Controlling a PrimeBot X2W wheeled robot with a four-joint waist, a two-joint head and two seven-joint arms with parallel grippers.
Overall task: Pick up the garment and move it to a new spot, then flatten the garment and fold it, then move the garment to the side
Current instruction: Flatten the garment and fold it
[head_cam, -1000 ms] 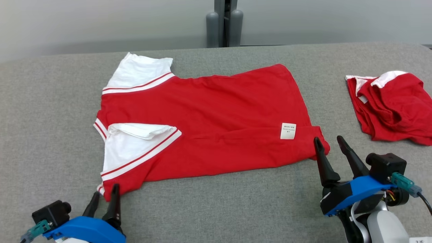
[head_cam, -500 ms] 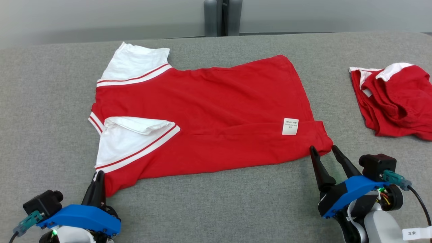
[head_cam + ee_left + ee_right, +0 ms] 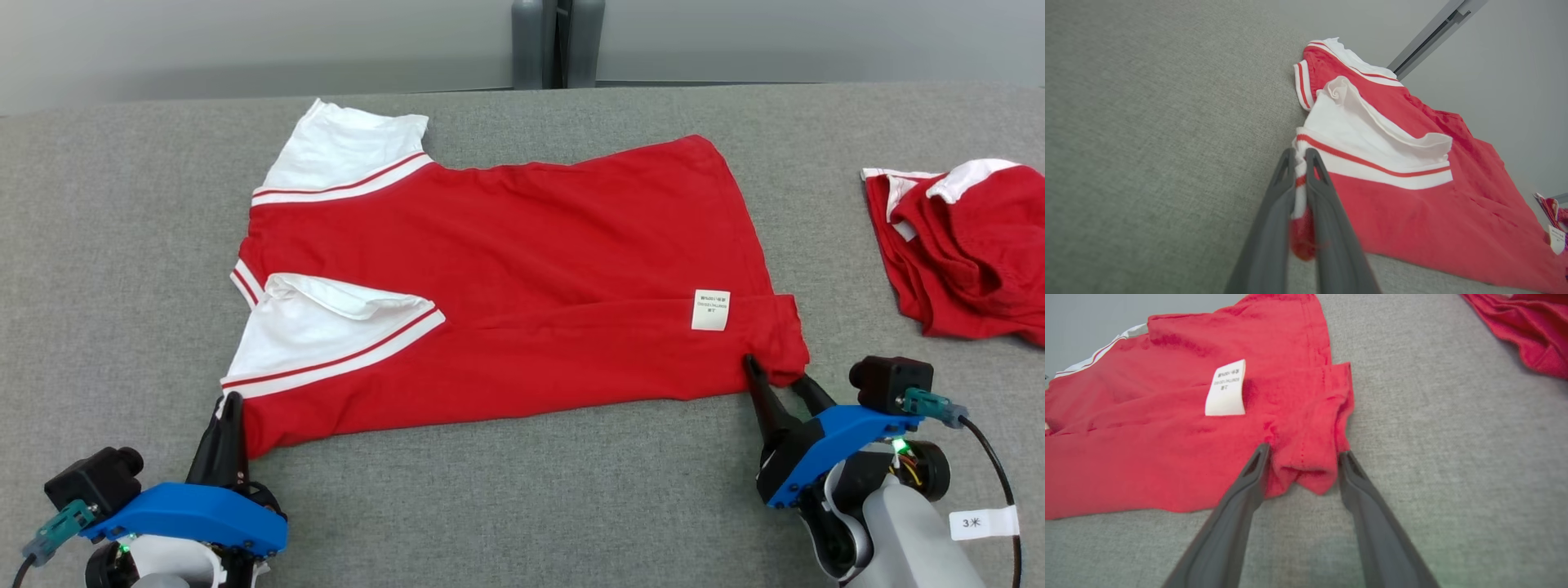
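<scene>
The garment [image 3: 506, 286] is a red shirt with white sleeves, spread nearly flat across the grey table [image 3: 522, 490]. My left gripper [image 3: 231, 404] is shut on its near left corner; the left wrist view has red and white cloth [image 3: 1412, 196] pinched between the fingers [image 3: 1274, 212]. My right gripper [image 3: 775, 371] is at the near right hem corner. In the right wrist view its jaws [image 3: 1304, 452] stand apart, one on each side of a bunched fold of the red hem [image 3: 1306, 465]. A white care label [image 3: 1227, 390] lies just beyond.
A second red and white garment [image 3: 963, 245] lies crumpled at the table's right edge. A grey post [image 3: 559, 41] stands behind the far edge. Bare grey table surrounds the shirt at the front and left.
My left gripper has shut on the shirt's near left corner. My right gripper has come down so the hem corner sits between its fingers, which have narrowed slightly. The camera shifted a little.
</scene>
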